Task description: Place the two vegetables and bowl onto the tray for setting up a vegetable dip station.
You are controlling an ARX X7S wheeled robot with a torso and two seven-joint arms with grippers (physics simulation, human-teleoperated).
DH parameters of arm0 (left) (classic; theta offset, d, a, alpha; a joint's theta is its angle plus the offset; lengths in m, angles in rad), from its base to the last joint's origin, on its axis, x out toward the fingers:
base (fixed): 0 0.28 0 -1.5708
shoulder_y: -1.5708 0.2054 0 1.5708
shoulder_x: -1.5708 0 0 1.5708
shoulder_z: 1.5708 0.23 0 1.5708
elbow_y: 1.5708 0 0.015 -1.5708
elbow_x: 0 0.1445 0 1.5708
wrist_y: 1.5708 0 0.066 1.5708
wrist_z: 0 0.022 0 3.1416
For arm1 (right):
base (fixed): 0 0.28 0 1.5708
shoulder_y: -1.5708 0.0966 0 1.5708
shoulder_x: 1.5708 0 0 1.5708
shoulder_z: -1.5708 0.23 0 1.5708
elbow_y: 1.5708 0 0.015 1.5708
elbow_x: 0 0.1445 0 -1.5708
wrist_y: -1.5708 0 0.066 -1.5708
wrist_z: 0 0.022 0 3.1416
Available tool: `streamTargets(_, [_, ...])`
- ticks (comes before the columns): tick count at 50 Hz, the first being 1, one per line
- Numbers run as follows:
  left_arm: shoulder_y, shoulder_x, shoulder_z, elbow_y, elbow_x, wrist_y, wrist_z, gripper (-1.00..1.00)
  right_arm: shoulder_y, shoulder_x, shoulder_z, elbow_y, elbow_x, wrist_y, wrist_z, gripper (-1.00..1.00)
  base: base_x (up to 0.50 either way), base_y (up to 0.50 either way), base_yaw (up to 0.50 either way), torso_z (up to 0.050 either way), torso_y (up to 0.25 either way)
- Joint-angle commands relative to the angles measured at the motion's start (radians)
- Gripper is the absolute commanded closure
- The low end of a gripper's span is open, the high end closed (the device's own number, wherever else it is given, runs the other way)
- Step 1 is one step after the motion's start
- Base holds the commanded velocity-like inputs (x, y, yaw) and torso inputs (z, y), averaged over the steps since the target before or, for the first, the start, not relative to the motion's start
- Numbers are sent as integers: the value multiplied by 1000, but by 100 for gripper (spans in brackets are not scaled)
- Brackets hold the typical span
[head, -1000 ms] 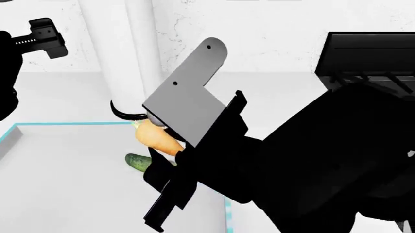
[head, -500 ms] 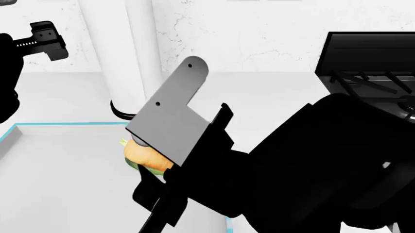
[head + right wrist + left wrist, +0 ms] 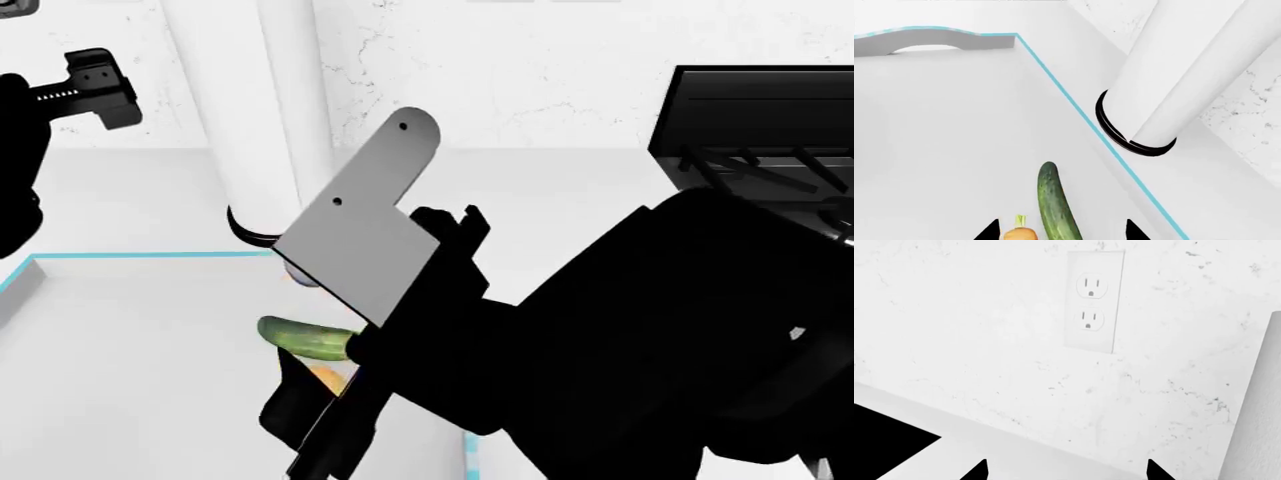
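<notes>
While cucumber (image 3: 1054,207) and carrot (image 3: 1019,233) lie on tray (image 3: 934,125), right claw (image 3: 1061,231) spread wide above them, left claw (image 3: 1066,471) parted.

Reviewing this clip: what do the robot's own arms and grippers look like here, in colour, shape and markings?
Both arms render flat black with blocky, angular links. The right arm carries a flat grey L-shaped plate with a rounded end and two small dark holes. The left gripper is black, boxy, with a ridged strip. Fingers show as black pointed tips. No cables visible.

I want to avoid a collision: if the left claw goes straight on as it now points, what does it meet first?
Most likely the white wall, somewhere near the outlet; nothing shows between. How far away it is remains unclear.
</notes>
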Motion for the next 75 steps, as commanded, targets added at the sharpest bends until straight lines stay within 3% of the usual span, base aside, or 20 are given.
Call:
streamTargets(1, [6,0,1,-2,3,4,2,-100,21,14,5,3,8,-12,12,-100,0,0,0,0,0])
streamTargets(18, [21,-8,-1,17,1,7,-2,-100,155,103,93,-57,80,-87,134,-100,0,0,0,0,0])
streamTargets(29, [-5,-37,-26,114,-58,-31,-21,-100,152,248,227,-174,-48,-163,261,-100,0,0,0,0,0])
streamTargets(36, [-39,-47,-23,133,-67,-56,-25,-100,142,351,223,-160,-37,-164,348,-100,0,0,0,0,0])
streamTargets(44, [-38,-48,-27,140,-75,-57,-27,-100,11,427,318,-162,-149,-260,301,-100,0,0,0,0,0])
streamTargets(75, [-10,-47,-30,136,-72,-39,-24,-100,-129,505,364,-120,-295,-335,248,-100,0,0,0,0,0])
